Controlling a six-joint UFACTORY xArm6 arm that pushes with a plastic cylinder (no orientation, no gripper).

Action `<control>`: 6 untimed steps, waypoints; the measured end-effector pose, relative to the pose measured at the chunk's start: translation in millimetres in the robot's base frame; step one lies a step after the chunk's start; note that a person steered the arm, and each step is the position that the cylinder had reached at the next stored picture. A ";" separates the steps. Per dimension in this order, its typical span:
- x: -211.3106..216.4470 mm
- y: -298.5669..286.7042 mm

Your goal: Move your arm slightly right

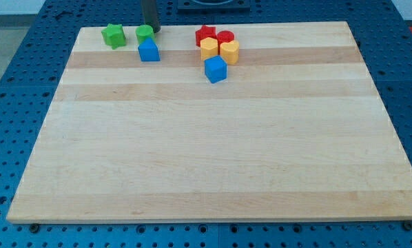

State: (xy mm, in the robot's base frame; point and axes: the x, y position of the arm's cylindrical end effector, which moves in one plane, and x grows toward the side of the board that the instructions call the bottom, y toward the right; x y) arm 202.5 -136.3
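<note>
My tip (154, 30) rests on the far edge of the wooden board (213, 158), touching or just beside the right side of the green round block (144, 32). The rod carries no gripper, so there is nothing to open or close and it holds nothing. Just near of that block sits the blue block (149, 49), and the green star block (112, 35) lies further left. To the right, apart from my tip, stands a cluster: red star block (204, 34), red round block (224, 37), orange block (209, 47), yellow heart-shaped block (229, 51) and blue cube (215, 69). The step is likely best done as a short slide right along the far edge, stopping well before the red star block so nothing gets nudged.
</note>
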 end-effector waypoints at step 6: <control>55.7 59.9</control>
